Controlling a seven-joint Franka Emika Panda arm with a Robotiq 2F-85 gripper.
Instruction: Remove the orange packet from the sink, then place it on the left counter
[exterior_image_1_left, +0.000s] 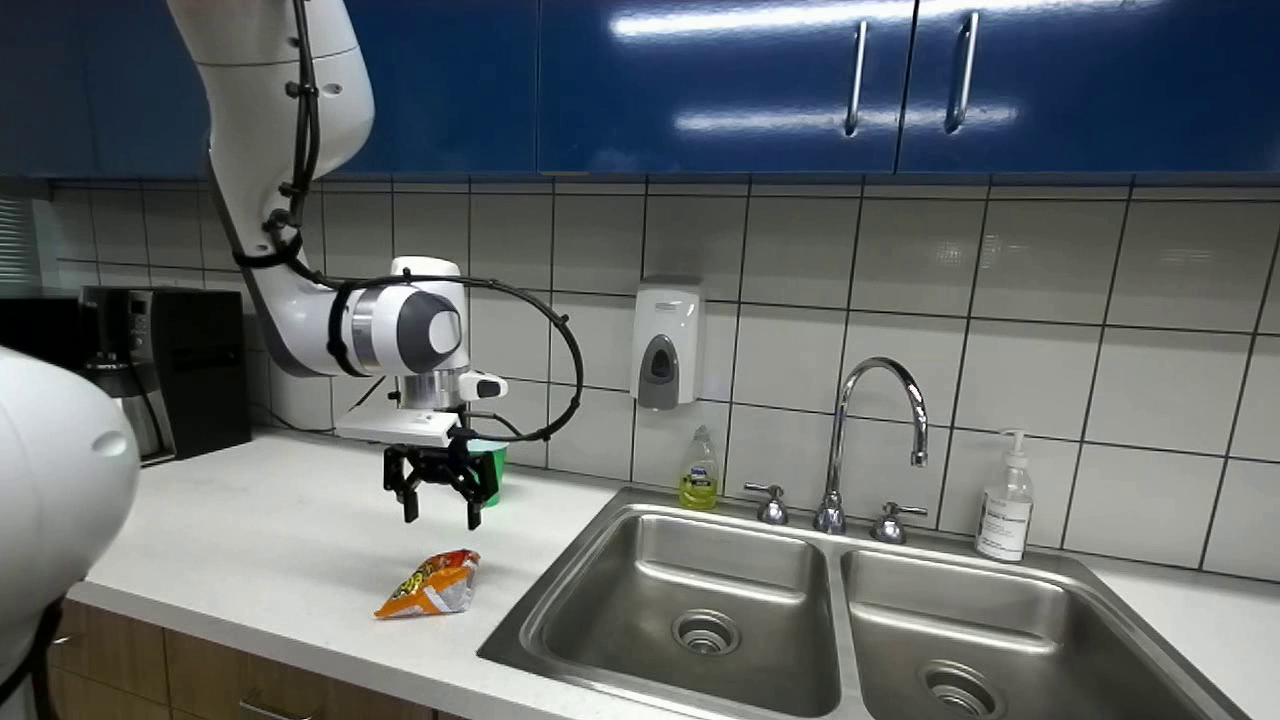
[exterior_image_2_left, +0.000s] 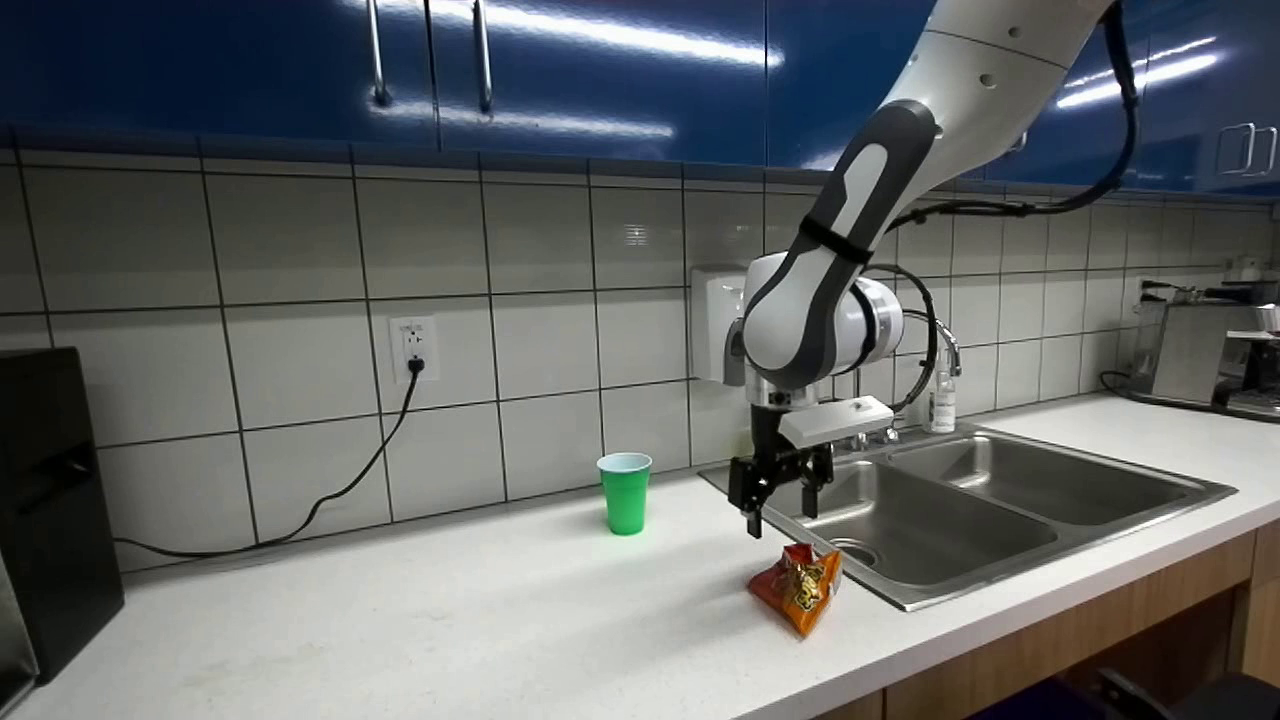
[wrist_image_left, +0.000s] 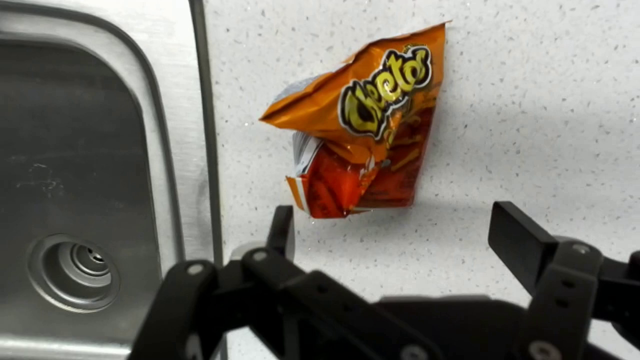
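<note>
The orange packet lies on the left counter, close to the left edge of the sink. It also shows in an exterior view beside the basin rim. In the wrist view the crumpled packet lies on speckled counter, apart from the sink rim. My gripper is open and empty above the counter, over and slightly behind the packet. In the wrist view the gripper's fingers are wide apart, with the packet just beyond them and touching neither.
A green cup stands on the counter near the tiled wall, behind the gripper. A black coffee machine stands at the counter's far end. A yellow soap bottle, faucet and white pump bottle line the sink's back.
</note>
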